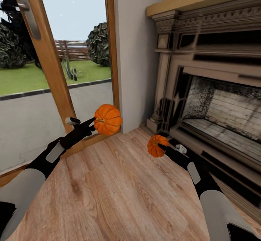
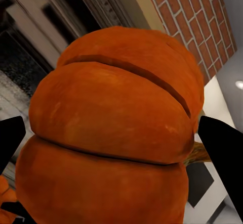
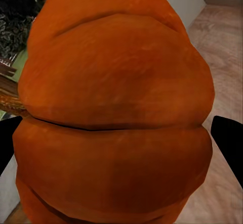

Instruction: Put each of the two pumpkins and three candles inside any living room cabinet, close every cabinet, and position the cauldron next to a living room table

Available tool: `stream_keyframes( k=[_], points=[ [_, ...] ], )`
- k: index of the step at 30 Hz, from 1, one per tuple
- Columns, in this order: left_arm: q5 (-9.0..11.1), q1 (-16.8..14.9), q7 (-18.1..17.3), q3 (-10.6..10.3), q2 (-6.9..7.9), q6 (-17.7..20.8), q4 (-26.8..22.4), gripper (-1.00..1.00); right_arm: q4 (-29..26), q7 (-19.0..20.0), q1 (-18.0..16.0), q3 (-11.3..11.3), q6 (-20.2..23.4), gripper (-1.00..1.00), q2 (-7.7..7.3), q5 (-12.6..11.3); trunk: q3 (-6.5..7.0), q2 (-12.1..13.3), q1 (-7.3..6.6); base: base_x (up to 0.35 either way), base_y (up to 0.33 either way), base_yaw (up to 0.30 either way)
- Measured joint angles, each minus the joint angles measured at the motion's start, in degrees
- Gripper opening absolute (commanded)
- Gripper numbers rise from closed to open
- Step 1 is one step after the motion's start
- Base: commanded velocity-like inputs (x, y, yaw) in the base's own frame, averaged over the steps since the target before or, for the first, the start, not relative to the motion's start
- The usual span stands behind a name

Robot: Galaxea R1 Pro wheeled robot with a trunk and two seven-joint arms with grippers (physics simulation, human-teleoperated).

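The left pincer [image 1: 95, 122] is clamping one pumpkin [image 1: 108, 119] aloft; the right pincer [image 1: 162, 147] is clamping another pumpkin [image 1: 156, 146] beside the fireplace [image 1: 217, 99].

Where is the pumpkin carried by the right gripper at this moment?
In the head view, the right-hand pumpkin is held in the right gripper above the wood floor, right of centre, just in front of the fireplace.

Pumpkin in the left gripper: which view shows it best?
The head view: the whole pumpkin in the left gripper shows there, held above the wood floor. The left wrist view gives a ribbed close-up between dark fingertips. The right wrist view shows the other pumpkin.
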Motion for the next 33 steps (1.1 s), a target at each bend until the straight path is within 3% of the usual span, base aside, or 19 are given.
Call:
stream_keyframes(
  k=[10,22,33],
  points=[
    [-0.6,0.0,0.5,0.0,-0.47,0.3,-0.2,-1.0,0.5,0.1,0.0,-0.1,0.0,-1.0,-0.02,-0.3,1.15,0.1,-0.24,0.0,0.0,-0.135],
    [-0.7,0.0,0.5,0.0,-0.4,0.5,-0.2,-1.0,0.6,0.3,0.0,-0.1,0.1,-1.0,-0.03,-0.2,3.44,0.4,-0.58,0.0,0.0,-0.259],
    [-0.8,0.0,0.6,-0.1,-0.47,0.5,-0.2,-1.0,0.9,-0.2,0.0,0.0,0.1,-1.0,0.03,-0.3,4.54,4.8,-2.99,0.0,0.0,-0.091]
  ],
)
